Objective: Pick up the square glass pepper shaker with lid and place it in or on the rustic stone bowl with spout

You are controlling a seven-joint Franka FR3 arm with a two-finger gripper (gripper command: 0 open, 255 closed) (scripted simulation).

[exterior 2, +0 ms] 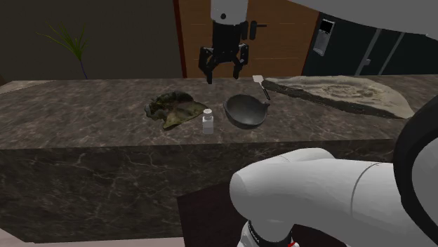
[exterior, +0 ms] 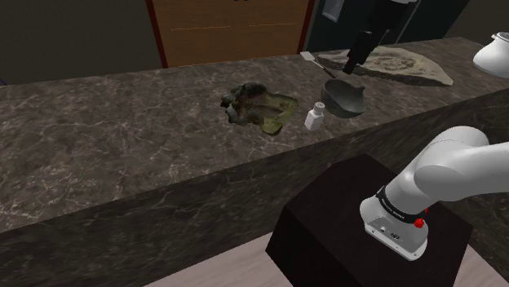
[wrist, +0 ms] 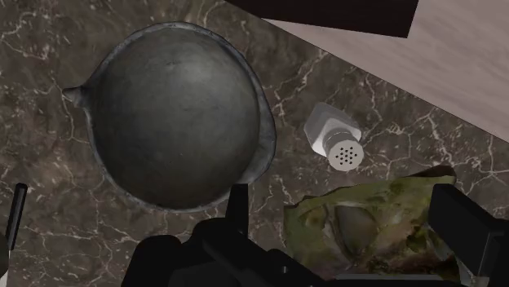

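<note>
Currently your gripper hangs high over the counter, fingers apart and empty. The shaker stands upright below it, slightly toward the stand, just beside the bowl but not touching. Its long axis is vertical, so you'd likely come straight down. The wrist view gives you the holed lid end-on and the gap to the bowl, while the second exterior view gives the height left to drop.
</note>
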